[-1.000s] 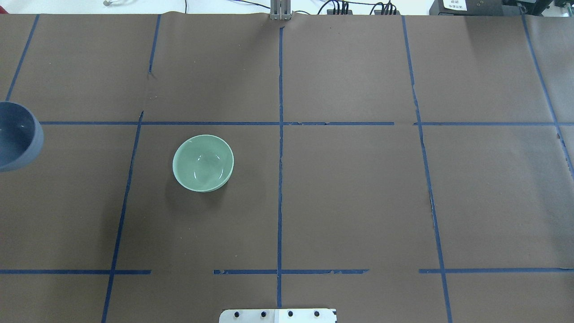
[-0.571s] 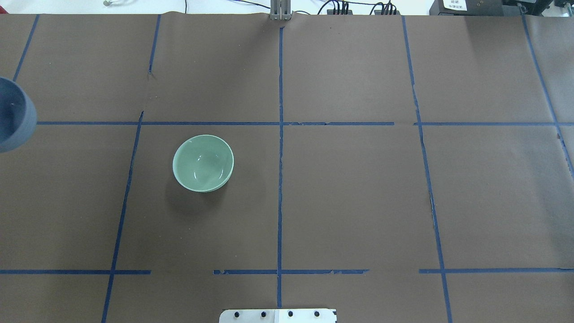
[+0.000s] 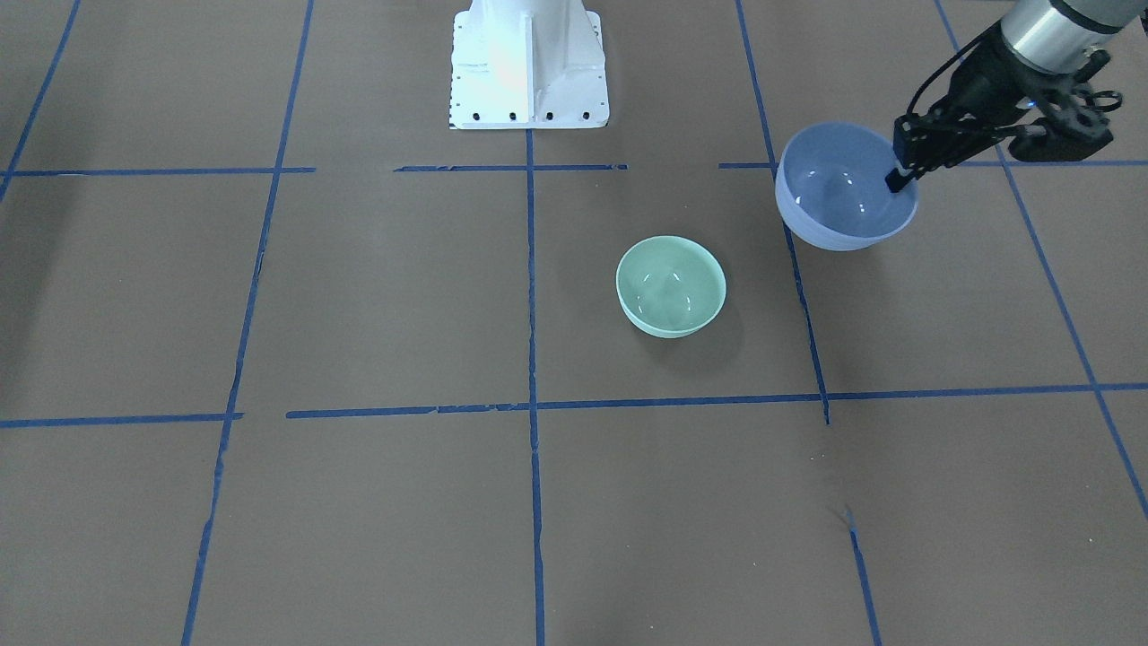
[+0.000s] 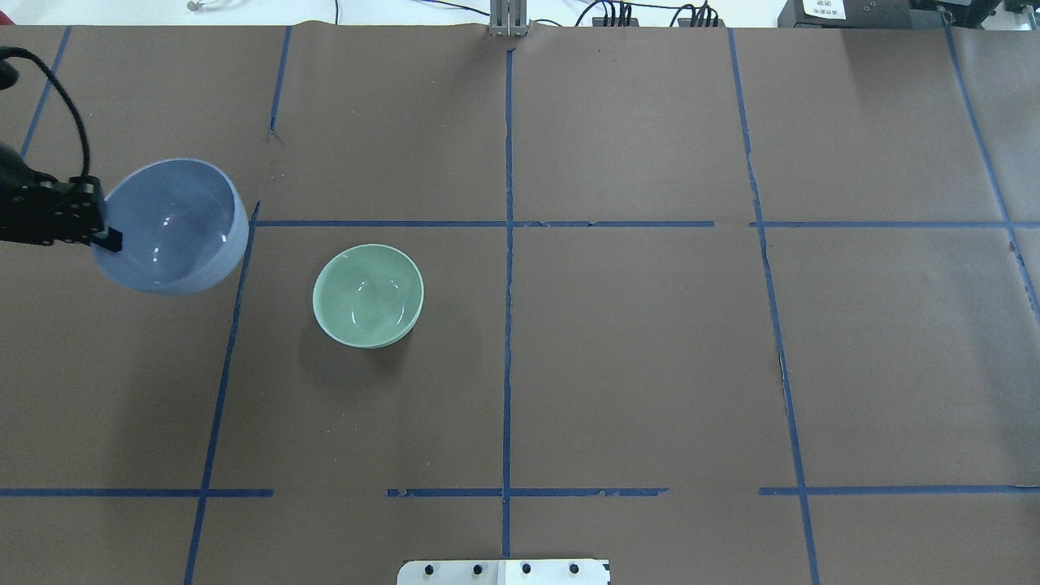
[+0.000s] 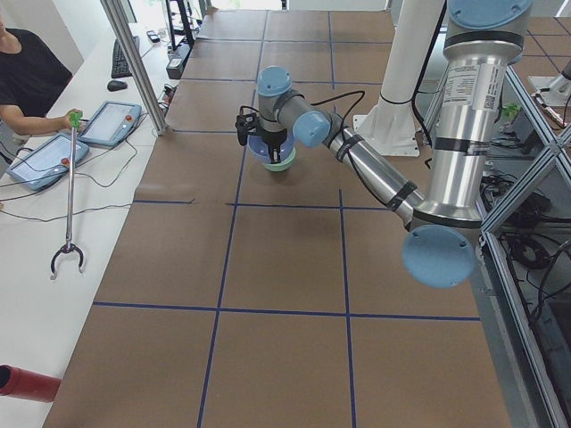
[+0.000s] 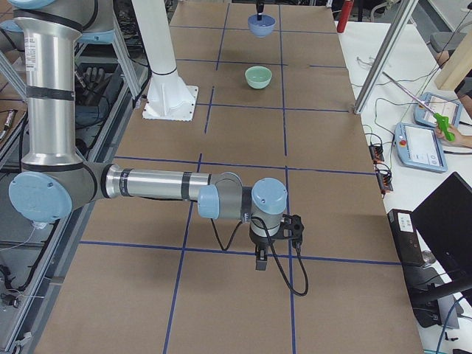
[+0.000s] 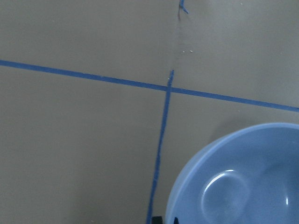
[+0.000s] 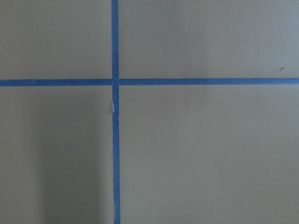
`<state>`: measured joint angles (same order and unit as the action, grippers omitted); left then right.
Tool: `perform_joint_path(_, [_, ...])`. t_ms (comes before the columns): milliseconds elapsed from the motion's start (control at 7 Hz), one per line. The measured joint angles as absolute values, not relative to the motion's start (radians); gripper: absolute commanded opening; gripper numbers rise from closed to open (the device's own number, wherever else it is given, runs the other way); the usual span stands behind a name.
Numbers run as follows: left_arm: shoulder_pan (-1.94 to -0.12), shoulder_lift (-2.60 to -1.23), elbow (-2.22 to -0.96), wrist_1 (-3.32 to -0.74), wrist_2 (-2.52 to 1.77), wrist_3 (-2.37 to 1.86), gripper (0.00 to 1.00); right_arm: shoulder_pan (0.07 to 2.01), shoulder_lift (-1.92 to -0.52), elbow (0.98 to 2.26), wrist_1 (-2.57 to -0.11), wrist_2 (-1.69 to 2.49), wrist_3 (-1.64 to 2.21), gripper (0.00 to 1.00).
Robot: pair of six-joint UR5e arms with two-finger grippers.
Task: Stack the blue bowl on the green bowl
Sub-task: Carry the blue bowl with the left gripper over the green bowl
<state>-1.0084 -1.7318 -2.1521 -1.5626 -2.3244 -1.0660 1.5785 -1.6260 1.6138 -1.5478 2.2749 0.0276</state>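
The blue bowl (image 4: 175, 227) hangs in the air at the table's left, held by its rim in my left gripper (image 4: 109, 237), which is shut on it. In the front-facing view the bowl (image 3: 839, 193) tilts slightly and the gripper (image 3: 896, 178) pinches its right rim. The green bowl (image 4: 368, 296) stands upright and empty on the brown table, right of the blue bowl and apart from it; it also shows in the front-facing view (image 3: 671, 285). The left wrist view shows the blue bowl (image 7: 243, 182) at lower right. My right gripper (image 6: 259, 259) hovers low over the table far away; it is wide open.
Blue tape lines grid the brown paper (image 4: 650, 341). The robot's white base plate (image 3: 529, 63) stands at the near middle edge. Operators' desks with tablets (image 6: 420, 144) and a grabber tool (image 5: 70, 196) run along the table's far side.
The blue bowl, first half-seen at the overhead view's left edge, has come fully into view, moving right toward the green bowl. The green bowl has not moved.
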Motion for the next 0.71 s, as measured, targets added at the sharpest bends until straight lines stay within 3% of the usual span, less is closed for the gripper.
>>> perform_joint_path(286, [-0.865, -1.849, -2.066, -1.606, -2.248, -1.236, 0.00, 1.578, -1.626, 1.614, -1.548, 2.275, 0.028, 1.00])
perform_joint_path(714, [-0.758, -1.871, -1.945, -1.817, -2.150, -1.394, 0.00, 1.578, -1.626, 1.614, -1.548, 2.275, 0.028, 1.00])
